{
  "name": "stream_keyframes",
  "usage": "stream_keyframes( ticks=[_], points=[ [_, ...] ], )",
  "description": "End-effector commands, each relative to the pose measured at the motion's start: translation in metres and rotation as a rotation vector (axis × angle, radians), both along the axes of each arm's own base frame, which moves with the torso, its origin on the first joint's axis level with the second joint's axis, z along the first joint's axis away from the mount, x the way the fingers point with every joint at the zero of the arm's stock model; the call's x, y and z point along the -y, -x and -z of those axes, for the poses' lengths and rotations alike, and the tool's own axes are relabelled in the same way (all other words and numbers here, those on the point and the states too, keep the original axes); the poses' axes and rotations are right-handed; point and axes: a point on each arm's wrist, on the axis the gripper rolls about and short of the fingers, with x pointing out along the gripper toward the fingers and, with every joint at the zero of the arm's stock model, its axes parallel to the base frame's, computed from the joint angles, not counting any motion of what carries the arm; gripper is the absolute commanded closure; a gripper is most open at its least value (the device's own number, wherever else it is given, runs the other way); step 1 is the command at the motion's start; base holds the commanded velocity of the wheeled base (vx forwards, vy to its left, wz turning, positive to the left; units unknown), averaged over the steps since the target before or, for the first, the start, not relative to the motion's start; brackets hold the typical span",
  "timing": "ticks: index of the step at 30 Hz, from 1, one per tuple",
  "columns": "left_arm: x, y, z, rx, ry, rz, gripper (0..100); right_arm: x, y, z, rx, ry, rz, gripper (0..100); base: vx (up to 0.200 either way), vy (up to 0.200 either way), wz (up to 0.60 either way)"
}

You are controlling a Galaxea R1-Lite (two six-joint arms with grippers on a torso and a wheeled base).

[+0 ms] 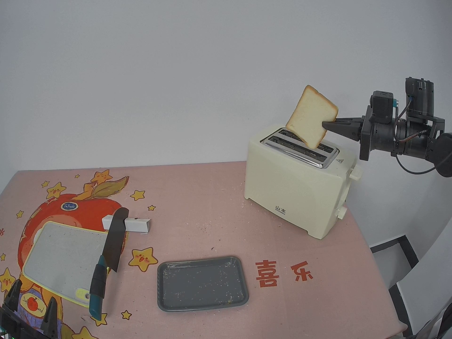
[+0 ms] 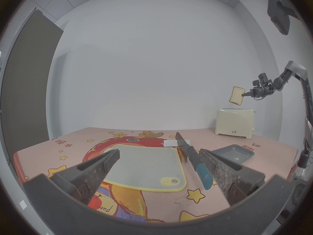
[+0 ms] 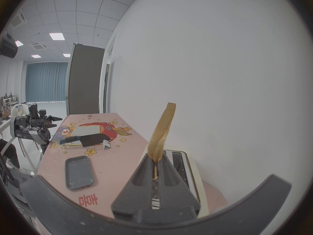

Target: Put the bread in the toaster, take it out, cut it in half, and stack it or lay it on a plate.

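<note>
Pale bread (image 1: 310, 116), tilted, is clenched by 1 edge in the right tool (image 1: 328, 124), just above the toaster (image 1: 292, 194) directly below it. Its untoasted look suggests loading is the step in hand; next it needs squaring upright over 1 slot (image 1: 296, 150), then lowering. Well apart, the left tool (image 2: 159, 154) gapes, holding nothing.

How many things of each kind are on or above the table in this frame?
Bread slice, held above the toaster: 1
Toaster: 1
Knife: 1
Cutting board: 1
Grey tray: 1
White block under the knife's blade: 1
Total: 6
</note>
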Motion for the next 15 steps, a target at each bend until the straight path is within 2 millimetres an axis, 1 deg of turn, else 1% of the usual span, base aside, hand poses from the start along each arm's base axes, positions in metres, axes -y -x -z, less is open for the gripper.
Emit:
stream_keyframes(
  ticks=[1,10,15],
  points=[
    [0.000,0.000,0.005,-0.001,0.000,0.000,0,0.000,-0.003,0.004,-0.010,0.002,0.001,100,0.000,0.000,0.00],
    [0.000,0.000,0.005,-0.001,0.000,0.000,0,0.001,-0.001,0.012,-0.037,0.010,0.003,100,0.000,0.000,0.00],
    [0.000,0.000,0.005,-0.001,0.000,0.000,0,0.000,-0.005,0.017,-0.038,0.018,0.002,100,0.000,0.000,0.00]
  ],
)
